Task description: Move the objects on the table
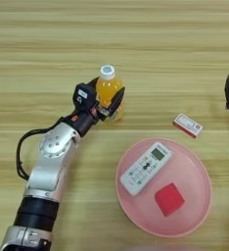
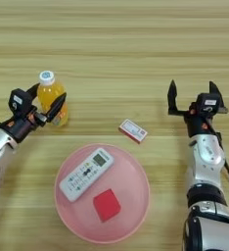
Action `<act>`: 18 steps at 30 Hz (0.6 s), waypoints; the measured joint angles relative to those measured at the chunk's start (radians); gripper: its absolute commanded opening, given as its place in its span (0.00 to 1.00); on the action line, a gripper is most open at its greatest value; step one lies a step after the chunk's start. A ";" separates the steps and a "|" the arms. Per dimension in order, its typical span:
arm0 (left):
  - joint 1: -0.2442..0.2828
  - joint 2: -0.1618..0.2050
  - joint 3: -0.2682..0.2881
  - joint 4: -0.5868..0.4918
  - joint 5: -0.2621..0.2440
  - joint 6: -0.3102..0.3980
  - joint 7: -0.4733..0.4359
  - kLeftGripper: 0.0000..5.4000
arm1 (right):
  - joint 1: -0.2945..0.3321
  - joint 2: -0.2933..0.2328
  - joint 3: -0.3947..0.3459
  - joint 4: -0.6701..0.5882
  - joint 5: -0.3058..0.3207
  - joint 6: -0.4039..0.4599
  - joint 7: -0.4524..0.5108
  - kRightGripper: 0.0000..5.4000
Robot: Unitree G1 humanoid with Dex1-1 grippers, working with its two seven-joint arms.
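A small clear bottle of orange drink (image 1: pixel 108 89) with a white cap stands upright on the wood-grain table (image 1: pixel 114 39), left of centre. My left gripper (image 1: pixel 106 94) reaches in from the lower left and is shut on the bottle, one black finger on each side of its body. A small red cube (image 1: pixel 169 199) lies in a pink plate (image 1: pixel 194 172) near the front. My right gripper (image 2: pixel 194 93) hovers open over bare table at the right, fingers pointing away, with nothing between them.
A white remote control (image 1: pixel 146 167) lies slanted in the pink plate beside the cube. A small red and white box (image 1: pixel 187 125) lies on the table between the plate and the right gripper.
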 measured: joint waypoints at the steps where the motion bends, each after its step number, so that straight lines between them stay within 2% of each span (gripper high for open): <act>1: -0.015 -0.001 -0.002 0.010 0.001 0.001 -0.003 0.65 | 0.000 0.000 0.001 0.000 -0.002 0.000 -0.001 1.00; 6: -0.087 -0.012 -0.028 0.043 0.004 0.002 -0.029 0.65 | -0.004 0.005 0.007 -0.001 -0.010 0.000 -0.020 1.00; 13: -0.141 -0.044 -0.075 0.116 0.011 0.000 -0.060 0.65 | -0.014 0.010 0.017 -0.007 -0.018 0.001 -0.036 1.00; 18: -0.162 -0.061 -0.110 0.132 0.013 0.000 -0.081 0.65 | -0.014 0.013 0.022 -0.009 -0.021 0.001 -0.042 1.00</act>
